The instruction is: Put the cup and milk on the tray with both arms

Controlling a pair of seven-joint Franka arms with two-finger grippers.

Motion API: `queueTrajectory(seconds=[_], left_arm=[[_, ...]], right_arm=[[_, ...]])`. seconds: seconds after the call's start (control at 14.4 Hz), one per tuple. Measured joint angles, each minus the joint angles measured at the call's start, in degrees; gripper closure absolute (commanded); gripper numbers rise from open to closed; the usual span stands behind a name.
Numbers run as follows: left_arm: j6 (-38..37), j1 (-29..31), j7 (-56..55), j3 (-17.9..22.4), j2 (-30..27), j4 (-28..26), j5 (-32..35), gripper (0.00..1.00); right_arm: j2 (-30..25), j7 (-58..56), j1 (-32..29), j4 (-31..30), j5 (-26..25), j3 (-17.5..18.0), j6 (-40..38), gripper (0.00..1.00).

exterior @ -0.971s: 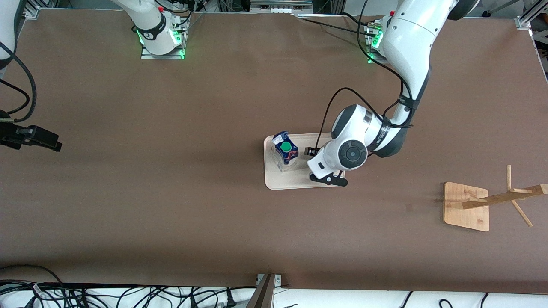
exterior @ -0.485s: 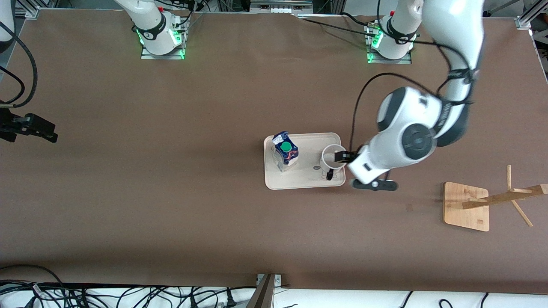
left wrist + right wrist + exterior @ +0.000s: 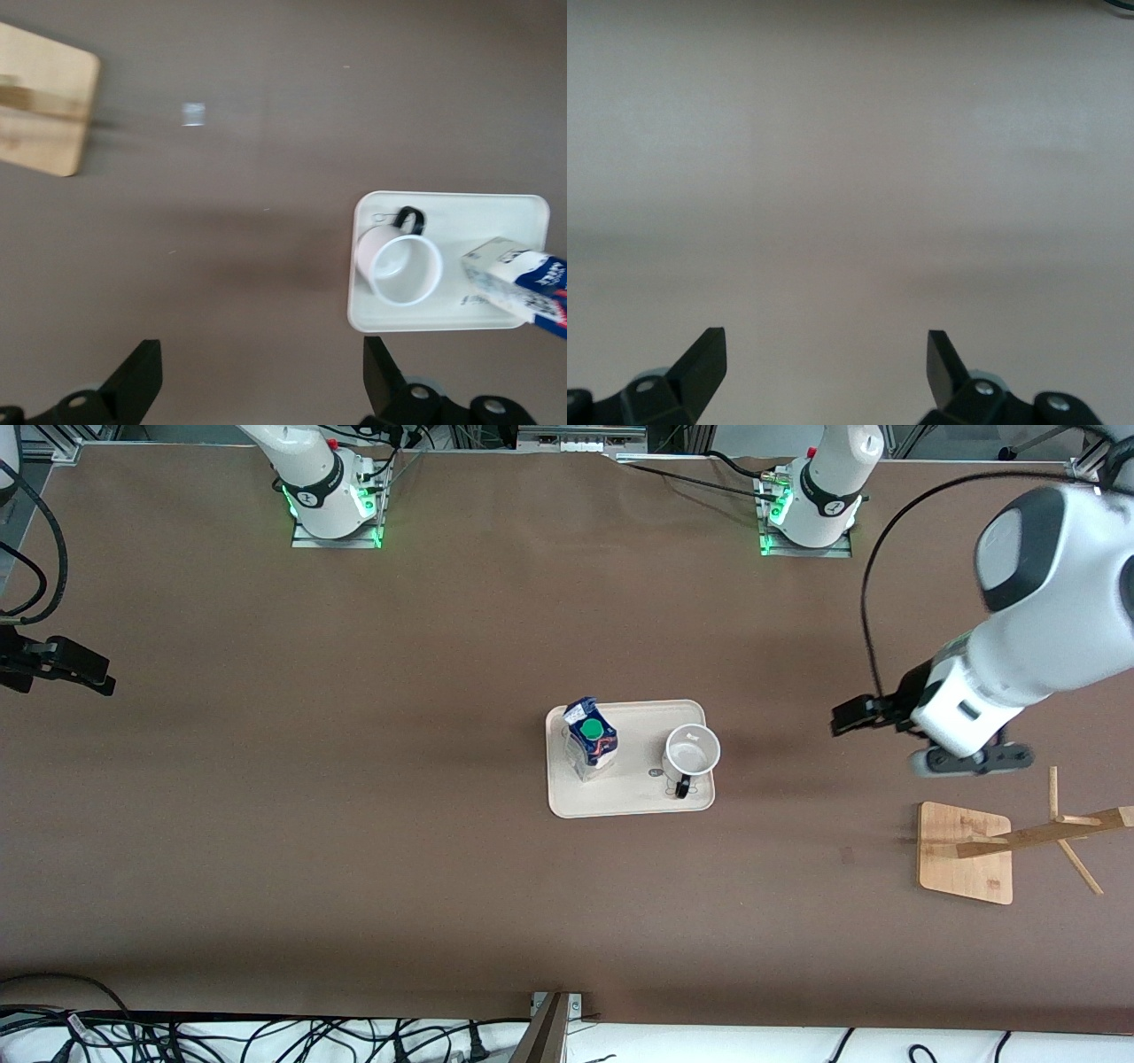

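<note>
Front view, tray: your cream rounded-rectangle tray with the raised rim [image 3: 620, 804] sits mid-table on the brown table [image 3: 354, 824].
Front view, milk: the small gable-top carton with the dark blue top and round green cap [image 3: 591, 740] stands upright on the tray, at the end toward the right arm.
Front view, cup: the white ceramic mug with the black loop handle [image 3: 690, 754] is upright on the same tray, at the end toward the left arm, handle pointing at the front camera.
Front view, left gripper: the left gripper [image 3: 849, 715] hangs over bare table between the tray and the bamboo rack base [image 3: 966, 852], well apart from the mug, holding nothing.
Front view, right gripper: the right gripper [image 3: 84, 676] waits at the right arm's end of the table, well apart from the tray.
Left wrist view: you've got both black fingers [image 3: 137, 381] spread wide with nothing between them; the mug [image 3: 403, 266] and carton [image 3: 523, 285] sit on the tray [image 3: 443, 205], rack base [image 3: 44, 111] off at the edge.
Right wrist view: fingers [image 3: 704, 359] wide apart, empty, only plain table under them.
</note>
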Motion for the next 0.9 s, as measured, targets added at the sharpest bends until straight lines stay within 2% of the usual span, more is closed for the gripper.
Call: queueTrajectory(seconds=[0.21,0.35,0.69,0.9], left_arm=[[-3.2,-1.0,0.3,4.4,-5.6,-2.7,2.1,0.0],[-3.3,-1.9,0.9,7.8,-6.6,-3.4,2.6,0.0],[-3.2,-3.1,1.0,7.6,-6.6,-3.4,6.7,0.0],[-2.9,-3.4,1.0,7.5,-6.5,-3.4,7.6,0.0]], right_arm=[[0.0,-0.8,-0.1,0.0,0.0,0.0,0.0,0.0],[-0.1,-3.6,-0.3,0.0,0.0,0.0,0.0,0.0],[-0.3,-6.2,0.0,0.0,-2.6,2.4,0.0,0.0],[-0.4,-3.4,0.0,0.0,-2.6,2.5,-0.8,0.0]])
